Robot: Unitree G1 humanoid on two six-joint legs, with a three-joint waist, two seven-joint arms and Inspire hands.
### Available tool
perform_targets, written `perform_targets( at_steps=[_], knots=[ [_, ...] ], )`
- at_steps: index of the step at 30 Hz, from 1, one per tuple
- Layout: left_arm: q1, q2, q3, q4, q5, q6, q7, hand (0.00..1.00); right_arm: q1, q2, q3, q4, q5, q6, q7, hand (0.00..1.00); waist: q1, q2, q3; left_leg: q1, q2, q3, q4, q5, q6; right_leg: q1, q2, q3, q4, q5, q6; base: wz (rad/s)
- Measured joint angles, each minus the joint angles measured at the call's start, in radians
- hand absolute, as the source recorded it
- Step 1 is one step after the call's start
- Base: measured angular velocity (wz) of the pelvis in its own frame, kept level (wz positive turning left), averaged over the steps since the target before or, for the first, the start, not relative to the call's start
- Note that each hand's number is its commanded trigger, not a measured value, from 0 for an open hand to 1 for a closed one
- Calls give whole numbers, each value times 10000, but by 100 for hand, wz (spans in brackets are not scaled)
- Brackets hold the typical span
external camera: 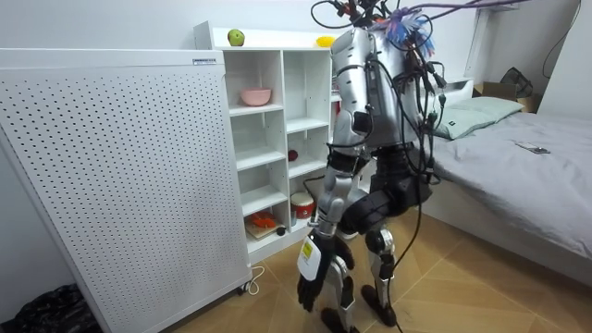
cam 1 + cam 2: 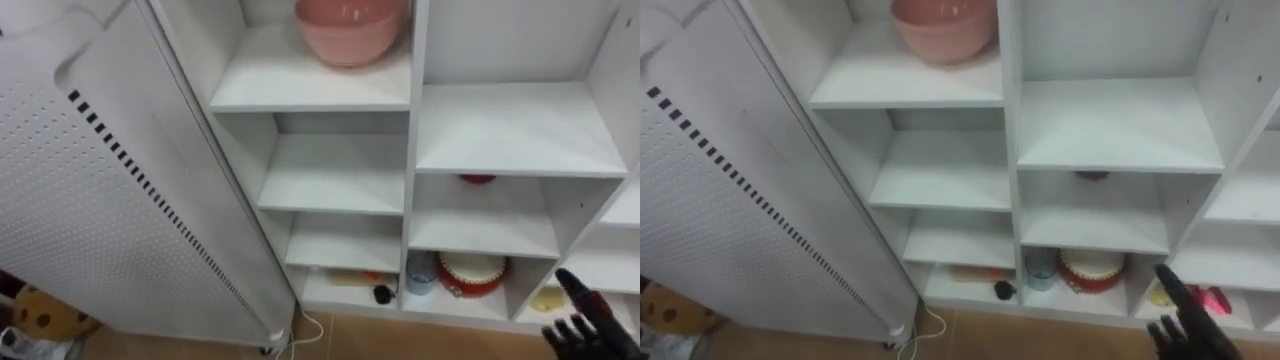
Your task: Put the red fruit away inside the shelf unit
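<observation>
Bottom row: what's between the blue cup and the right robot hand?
Left eye view: a red round container, the shelf divider, then a yellow item before the right robot hand.

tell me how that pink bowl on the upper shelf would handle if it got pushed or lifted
The pink bowl sits upright on a flat white shelf, so a push would probably slide it, not roll it. Its smooth rounded wall looks rigid and may slip in a grasp. Plastic or ceramic I cannot tell, so weight is uncertain.
</observation>
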Motion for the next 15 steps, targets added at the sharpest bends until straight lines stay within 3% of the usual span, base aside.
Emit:
perform_targets(
  at_steps=[6, 11, 12, 13, 15],
  knots=[
    [-76, -22, 925, 391, 492, -309, 109, 0, 1905, 726, 382, 224, -1460, -19, 472, 0, -430, -59, -7, 1879, -8, -222, -1288, 77, -119, 2078, 219, -224, -1587, 208, 143, 4],
    [-48, -85, 1036, 598, 1179, -481, 348, 0, 2933, 1441, 1264, 258, -3387, 13, 553, 0, -775, -174, -72, 3250, -6, -248, -2133, 119, -183, 3564, 502, -281, -2749, 486, 254, 0],
    [-29, -107, 1146, 609, 1303, -498, 385, 0, 3090, 1535, 1285, 253, -3765, 14, 557, 0, -798, -230, -100, 3434, -8, -251, -2228, 121, -186, 3770, 519, -296, -2883, 505, 274, 0],
    [54, -110, 1300, 634, 1359, -558, 539, 0, 3340, 1734, 1306, 253, -4566, 60, 588, 0, -818, -392, -203, 3740, -15, -227, -2407, 123, -190, 4086, 536, -311, -3088, 518, 291, -8],
    [122, -148, 1536, 645, 1619, -609, 727, 0, 3572, 1935, 1312, 255, -5875, 100, 598, 0, -928, -615, -248, 4219, -28, -159, -2603, 122, -191, 4599, 542, -371, -3378, 526, 308, -1]
  ],
)
